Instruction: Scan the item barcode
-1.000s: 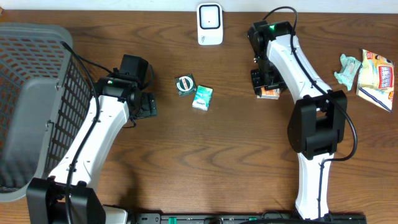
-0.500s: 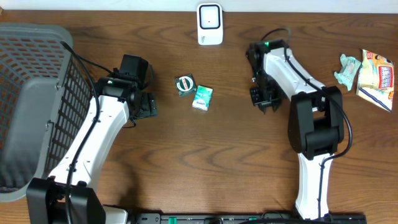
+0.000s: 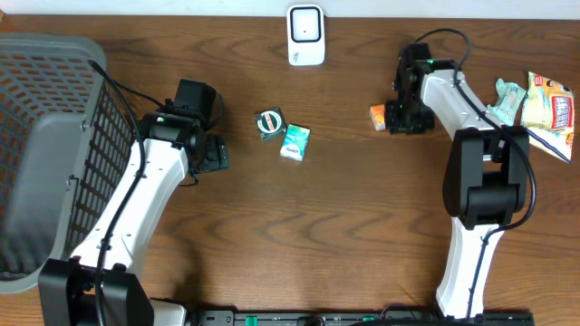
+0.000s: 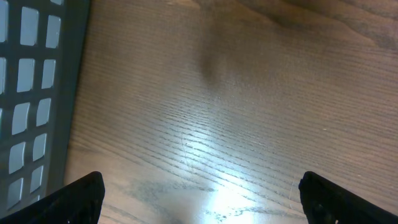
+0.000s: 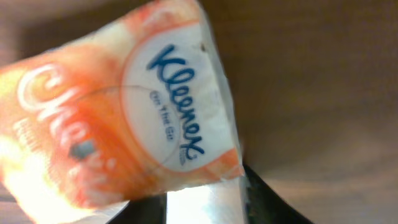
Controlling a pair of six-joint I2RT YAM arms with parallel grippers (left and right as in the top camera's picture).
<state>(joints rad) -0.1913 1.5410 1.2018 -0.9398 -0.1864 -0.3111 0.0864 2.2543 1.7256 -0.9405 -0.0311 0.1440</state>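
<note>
Tissue pack [image 5: 124, 118], orange-white, blue Kleenex script

- The big grey basket [image 3: 45, 136] fills the left side of the bench [image 3: 344, 226]; the left arm lies right beside its wall.
- The left end effector [image 4: 211, 199] hangs wide open over bare wood.
- A square green pack [image 3: 270, 122] and a mint box [image 3: 294, 142] sit close together in the middle.
- Bare wood runs from them to the tissue pack [image 3: 378, 117] gripped by the right end effector [image 3: 388, 118].
- The white scanner [image 3: 306, 34] stands at the far edge.
- Snack bags [image 3: 546, 110] crowd the right edge.
- Between the two arms, the near half is open wood.
</note>
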